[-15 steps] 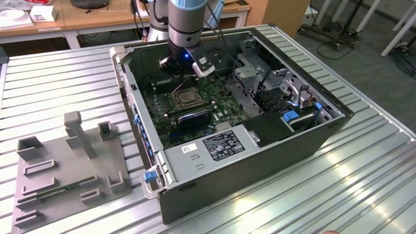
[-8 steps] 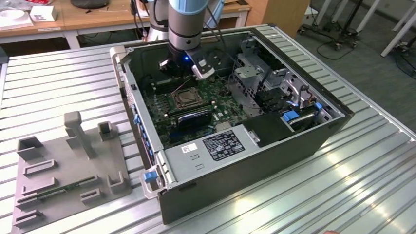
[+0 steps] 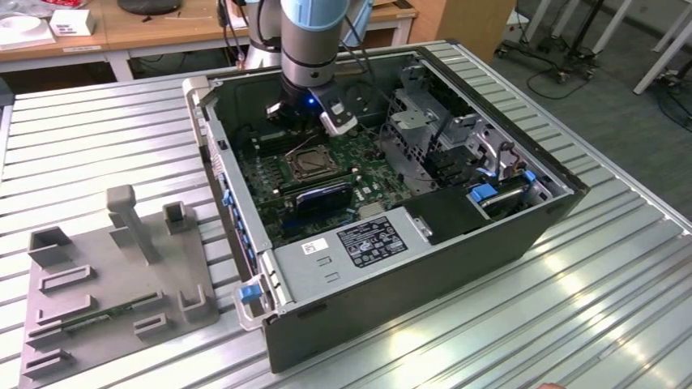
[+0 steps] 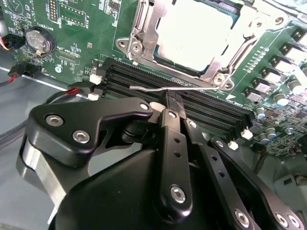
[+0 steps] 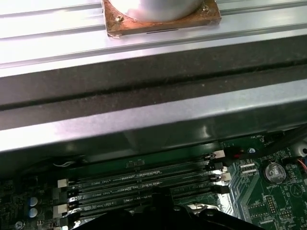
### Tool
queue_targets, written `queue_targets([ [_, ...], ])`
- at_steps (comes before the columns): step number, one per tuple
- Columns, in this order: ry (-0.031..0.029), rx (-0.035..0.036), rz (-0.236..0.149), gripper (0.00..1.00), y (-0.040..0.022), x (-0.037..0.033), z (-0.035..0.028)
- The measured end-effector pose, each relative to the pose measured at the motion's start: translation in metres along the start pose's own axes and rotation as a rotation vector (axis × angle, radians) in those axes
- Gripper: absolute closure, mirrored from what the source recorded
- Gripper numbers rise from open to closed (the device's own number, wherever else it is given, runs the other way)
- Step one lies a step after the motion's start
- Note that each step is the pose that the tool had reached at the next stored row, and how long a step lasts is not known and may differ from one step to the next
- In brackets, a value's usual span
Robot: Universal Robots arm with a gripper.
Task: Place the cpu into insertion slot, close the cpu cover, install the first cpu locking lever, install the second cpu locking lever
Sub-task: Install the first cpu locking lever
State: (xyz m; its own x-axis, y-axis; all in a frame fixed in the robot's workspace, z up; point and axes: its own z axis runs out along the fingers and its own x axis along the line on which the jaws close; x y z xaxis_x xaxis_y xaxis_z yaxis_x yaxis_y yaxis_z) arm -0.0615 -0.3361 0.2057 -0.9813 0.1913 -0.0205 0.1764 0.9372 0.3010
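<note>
The black-fingered gripper (image 4: pixel 171 99) has its two fingers pressed together, the tips right at a thin silvery wire lever (image 4: pixel 153 88) that lies across the long black memory slots (image 4: pixel 124 76). The wire is not pinched. Just beyond, the silvery-beige square cpu (image 4: pixel 192 33) sits in the metal-rimmed insertion slot (image 4: pixel 217 79), with the thin silvery frame of the cpu cover (image 4: pixel 139 28) down around it. All lie on the green motherboard (image 3: pixel 362 158) inside an open black computer case (image 3: pixel 519 235), whose grey power-supply box (image 3: pixel 324 267) bears a printed label (image 3: pixel 368 239).

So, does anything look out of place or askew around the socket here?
Nothing damaged. One thin locking lever stands out over the memory slots beside the cpu cover instead of lying tucked along it; the end effector is right at it.
</note>
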Motion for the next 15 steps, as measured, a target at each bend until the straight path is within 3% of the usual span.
queue_targets([
  [11,-0.0001,-0.0001,0.000,0.89,-0.0001,-0.0013,0.0014],
  [15,-0.0004,-0.0001,0.000,0.89,0.0012,-0.0014,-0.0031],
])
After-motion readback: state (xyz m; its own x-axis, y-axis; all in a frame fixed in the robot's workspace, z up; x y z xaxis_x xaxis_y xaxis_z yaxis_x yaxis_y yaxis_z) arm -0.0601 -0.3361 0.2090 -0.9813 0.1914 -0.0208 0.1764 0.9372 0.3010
